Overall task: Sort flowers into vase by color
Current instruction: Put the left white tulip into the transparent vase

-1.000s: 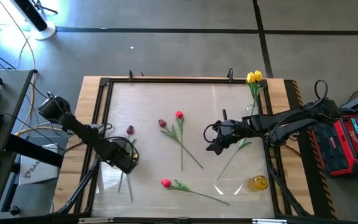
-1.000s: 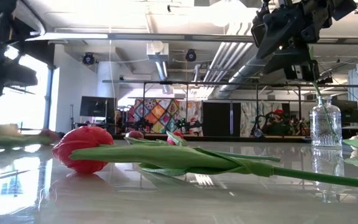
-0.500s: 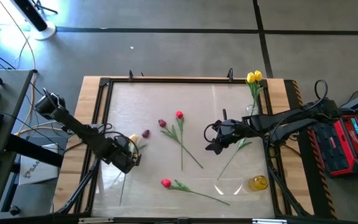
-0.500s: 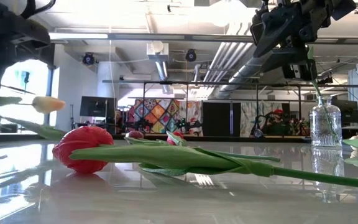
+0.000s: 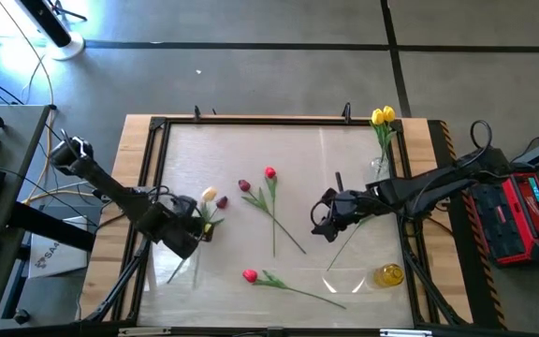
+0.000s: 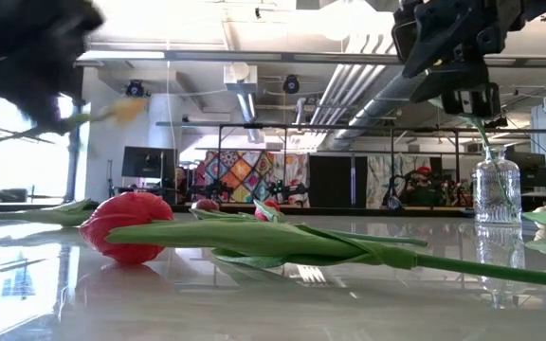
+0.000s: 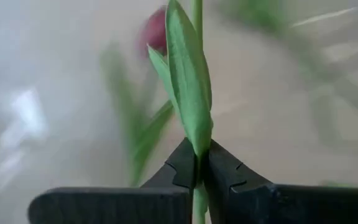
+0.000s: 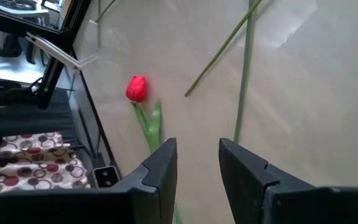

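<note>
My left gripper hangs over the table's left part, shut on a peach-headed tulip. Its head is raised above the table. A dark maroon head shows right beside it; whether that flower is held too, I cannot tell. Two yellow tulips stand in a clear glass vase at the far right. My right gripper hovers open right of the middle, nothing between its fingers. Another maroon tulip and two red tulips lie flat on the table. My left gripper pinches the peach tulip's green stem, together with a leaf, between its two fingertips. The fingers slant down from the table's left side. The head end is lifted clear and tilts up. The stem's lower end trails toward the near edge.
A loose green stem lies under the right arm. A small yellow object sits at the near right beside a curved clear piece. Black rails and a wooden frame border the table top.
My left gripper has shut on the peach tulip's stem, risen and turned at the wrist. The tulip's head has lifted off the table and swung toward the far right. The maroon head beside it has shifted right as well.
</note>
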You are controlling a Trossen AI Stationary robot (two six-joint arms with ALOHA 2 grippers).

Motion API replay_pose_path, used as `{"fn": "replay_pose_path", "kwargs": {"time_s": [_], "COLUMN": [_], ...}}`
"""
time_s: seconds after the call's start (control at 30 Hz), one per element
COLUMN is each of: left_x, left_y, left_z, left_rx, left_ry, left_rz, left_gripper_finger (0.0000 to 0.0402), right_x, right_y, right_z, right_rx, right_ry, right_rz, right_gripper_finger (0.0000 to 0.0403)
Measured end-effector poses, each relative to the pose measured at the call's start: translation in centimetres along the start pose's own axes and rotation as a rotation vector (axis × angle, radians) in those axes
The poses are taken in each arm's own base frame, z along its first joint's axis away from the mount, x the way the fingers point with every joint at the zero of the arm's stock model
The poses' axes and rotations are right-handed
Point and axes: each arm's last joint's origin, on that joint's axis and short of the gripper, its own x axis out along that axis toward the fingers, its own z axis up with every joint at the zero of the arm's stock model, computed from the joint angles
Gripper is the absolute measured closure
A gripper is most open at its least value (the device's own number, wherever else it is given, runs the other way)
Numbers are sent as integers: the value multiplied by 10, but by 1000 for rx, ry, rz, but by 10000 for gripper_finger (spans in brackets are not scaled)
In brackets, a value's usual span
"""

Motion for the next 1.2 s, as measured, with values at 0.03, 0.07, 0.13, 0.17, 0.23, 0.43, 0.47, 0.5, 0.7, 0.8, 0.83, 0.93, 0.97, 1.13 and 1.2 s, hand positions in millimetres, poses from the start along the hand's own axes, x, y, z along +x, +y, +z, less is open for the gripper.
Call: {"fn": "replay_pose_path", "kwargs": {"time_s": [0.03, 0.07, 0.13, 0.17, 0.23, 0.43, 0.47, 0.5, 0.7, 0.8, 0.83, 0.93, 0.97, 1.13, 1.2], "left_x": [-1, -3, -5, -5, -4, -2, -1, -1, -2, -5, -6, -8, -8, -9, -8], "left_y": [-3, -6, -13, -16, -23, -39, -42, -45, -62, -70, -73, -78, -79, -78, -78], "left_z": [3, 6, 12, 15, 21, 35, 38, 40, 63, 76, 80, 90, 93, 102, 103], "left_rx": [30, 61, 111, 133, 170, 223, 232, 243, 323, 350, 364, 400, 406, 410, 417], "left_ry": [-45, -86, -151, -171, -189, -237, -250, -264, -389, -447, -460, -494, -504, -537, -544], "left_rz": [-45, -85, -151, -174, -214, -308, -324, -339, -439, -513, -541, -608, -618, -614, -613], "left_gripper_finger": [399, 399, 399, 399, 399, 399, 399, 399, 399, 399, 399, 399, 399, 399, 399], "right_x": [0, 0, 0, 0, 0, -1, -1, -1, -1, -2, -2, -4, -4, -5, -5], "right_y": [1, 1, 2, 4, 6, 11, 11, 11, 12, 16, 17, 22, 24, 26, 25], "right_z": [0, 0, 1, 1, 4, 8, 8, 8, 9, 11, 12, 15, 15, 17, 17], "right_rx": [12, 19, 21, 14, 13, 7, 6, 5, -13, -35, -49, -86, -99, -114, -141], "right_ry": [-1, -2, -9, -17, -37, -69, -69, -71, -102, -125, -135, -167, -172, -196, -222], "right_rz": [4, 8, 23, 38, 68, 125, 124, 124, 122, 158, 174, 225, 240, 267, 239], "right_gripper_finger": [295, 295, 295, 295, 295, 295, 295, 295, 295, 295, 295, 295, 295, 295, 295]}}
